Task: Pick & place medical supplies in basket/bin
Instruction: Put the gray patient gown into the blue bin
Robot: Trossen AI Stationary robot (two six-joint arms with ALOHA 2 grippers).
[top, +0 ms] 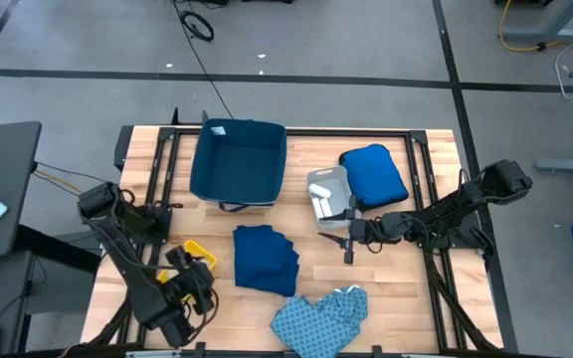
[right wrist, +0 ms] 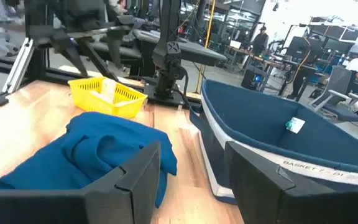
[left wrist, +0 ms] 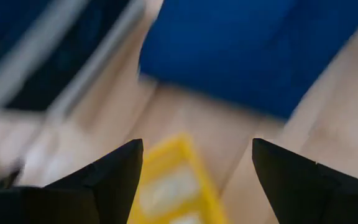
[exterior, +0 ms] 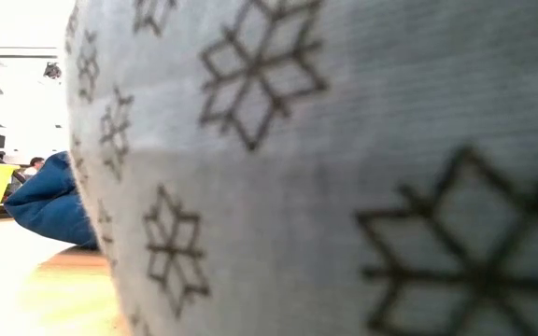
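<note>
Two end effectors in play. Left end effector hangs over the yellow tray, fingers spread and empty; looks like a packet drop-off step there. Right end effector sits just in front of the grey tray, fingers part-open, nothing visibly held. Navy garment lies mid-table, patterned garment at the front edge, navy bin behind. Next call: pick a garment for the bin. Right wrist view shows white packets in the yellow tray; the low view is blocked by patterned cloth.

One bin, two trays, two garments.
</note>
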